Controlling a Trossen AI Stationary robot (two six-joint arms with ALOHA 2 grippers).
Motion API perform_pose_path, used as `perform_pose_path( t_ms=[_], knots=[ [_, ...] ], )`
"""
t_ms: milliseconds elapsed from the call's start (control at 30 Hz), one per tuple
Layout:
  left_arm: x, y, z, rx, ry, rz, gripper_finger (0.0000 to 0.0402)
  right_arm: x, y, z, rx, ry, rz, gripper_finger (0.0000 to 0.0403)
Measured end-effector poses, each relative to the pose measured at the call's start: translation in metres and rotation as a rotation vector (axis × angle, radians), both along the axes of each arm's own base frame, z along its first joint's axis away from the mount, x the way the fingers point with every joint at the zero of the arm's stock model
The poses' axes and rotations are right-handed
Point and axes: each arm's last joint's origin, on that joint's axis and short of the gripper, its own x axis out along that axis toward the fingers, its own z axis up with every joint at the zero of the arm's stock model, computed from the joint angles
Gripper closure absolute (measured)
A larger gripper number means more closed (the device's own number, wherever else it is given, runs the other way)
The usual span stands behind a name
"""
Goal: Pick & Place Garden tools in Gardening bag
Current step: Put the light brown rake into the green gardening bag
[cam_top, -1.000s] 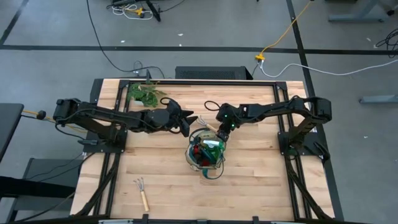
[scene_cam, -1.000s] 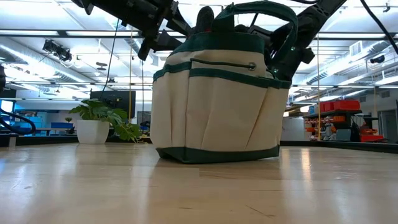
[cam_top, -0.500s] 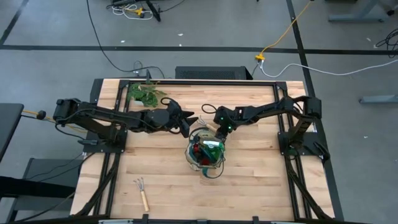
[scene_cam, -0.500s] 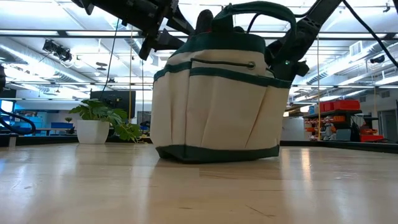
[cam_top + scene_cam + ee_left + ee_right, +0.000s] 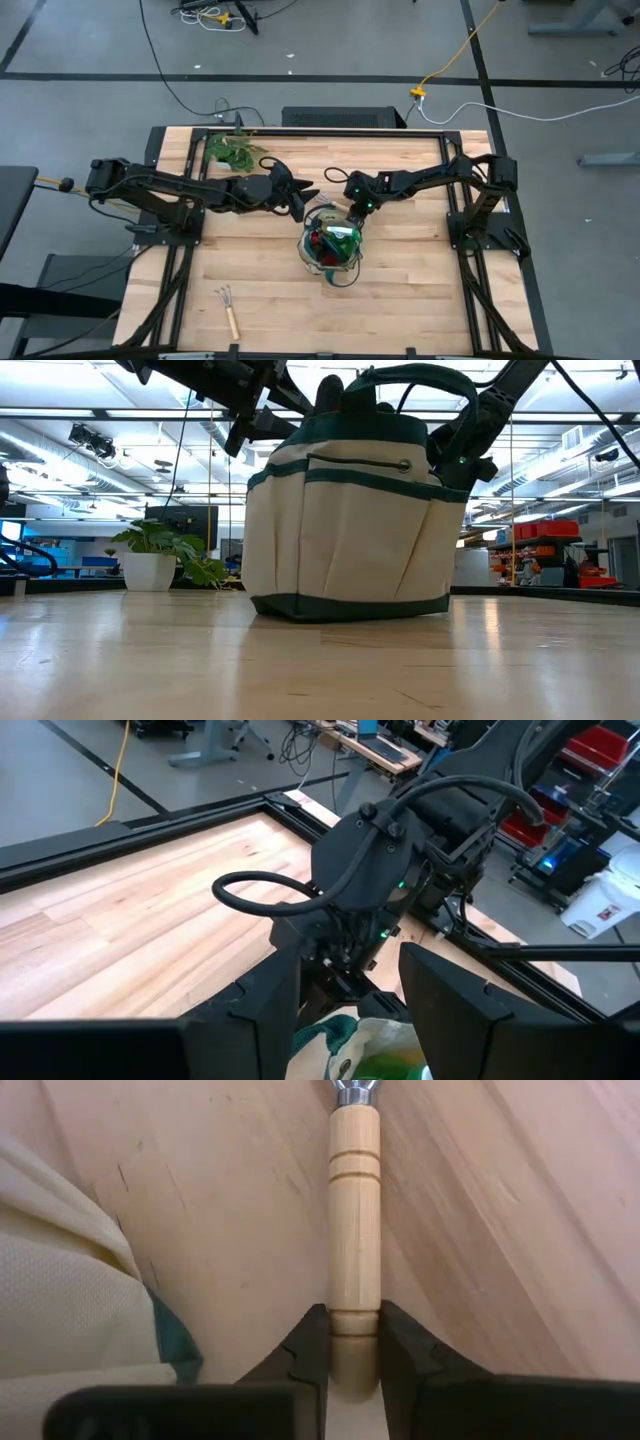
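Observation:
The cream gardening bag (image 5: 332, 245) with dark green trim stands mid-table, with red and green items showing inside it. It fills the low view (image 5: 350, 520). My right gripper (image 5: 355, 1342) is at the bag's far side (image 5: 351, 210), shut on the wooden handle (image 5: 355, 1220) of a rake whose metal collar (image 5: 358, 1092) shows ahead. My left gripper (image 5: 350, 1020) is open and empty, just beyond the bag's far left rim (image 5: 303, 200). A second rake (image 5: 228, 308) lies flat on the table near the front left. My right gripper pinches the free end of the rake's wooden handle (image 5: 355, 1318) between its two fingers (image 5: 308, 1345). The fingers straddle the handle, pointing nearly straight down toward the table. The handle runs straight ahead over the tabletop beside the bag's wall. I cannot tell whether it rests on the table.
A leafy green plant (image 5: 232, 150) lies at the table's far left; in the low view it shows as a potted plant (image 5: 155, 555). Bare wood lies in front of the bag and to its right. The black frame rail (image 5: 340, 130) bounds the far edge.
My right arm has come down a little toward the table, and its gripper has just closed on the rake's handle. The bag and my left gripper have stayed where they were.

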Motion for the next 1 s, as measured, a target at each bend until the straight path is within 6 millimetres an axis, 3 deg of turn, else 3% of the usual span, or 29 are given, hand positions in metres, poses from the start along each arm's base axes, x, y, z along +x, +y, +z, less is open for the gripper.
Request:
perform_pose_path(
  t_ms=[400,800,1000],
  knots=[
    [0.000,0.000,0.000,0.009,0.004,-0.001,0.0223,-0.004,-0.001,0.004,-0.058,0.027,-0.017,0.0353],
    [0.002,0.000,0.007,0.192,0.006,-0.045,0.0223,-0.013,-0.006,0.016,-0.279,0.089,-0.073,0.0353],
    [0.004,-0.002,0.015,0.185,-0.088,-0.112,0.0223,-0.013,-0.007,0.035,-0.308,0.057,-0.081,0.0352]
  ],
)
